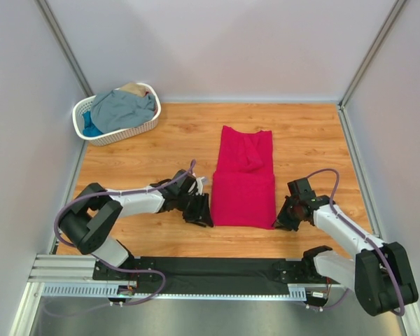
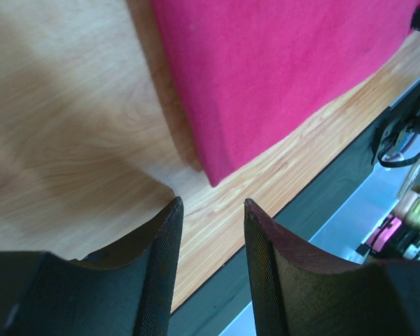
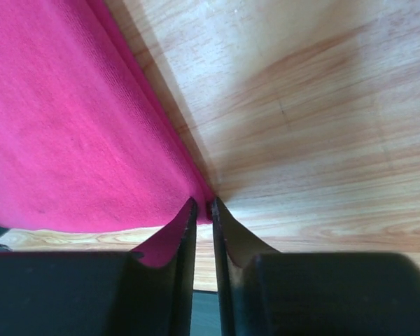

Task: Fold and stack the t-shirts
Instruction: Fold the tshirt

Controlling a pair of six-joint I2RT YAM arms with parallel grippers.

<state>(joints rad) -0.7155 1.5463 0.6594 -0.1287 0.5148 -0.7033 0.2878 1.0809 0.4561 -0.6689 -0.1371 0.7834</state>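
While the left gripper (image 1: 199, 210) (image 2: 210, 210) sits spread just off the near left corner of the folded crimson-pink t-shirt (image 1: 243, 185) (image 2: 280, 70) (image 3: 63, 119), not touching it, the right gripper (image 1: 287, 214) (image 3: 204, 204) has its fingers pressed almost together at the near right corner; whether cloth is nipped between them cannot be told. Shirt lies flat as a long rectangle mid-counter (image 1: 308, 140), running near to far; far left corner: white basket (image 1: 122, 134) holding grey-blue t-shirt (image 1: 122, 108), bright blue t-shirt (image 1: 91, 128) and tan t-shirt (image 1: 133, 89)
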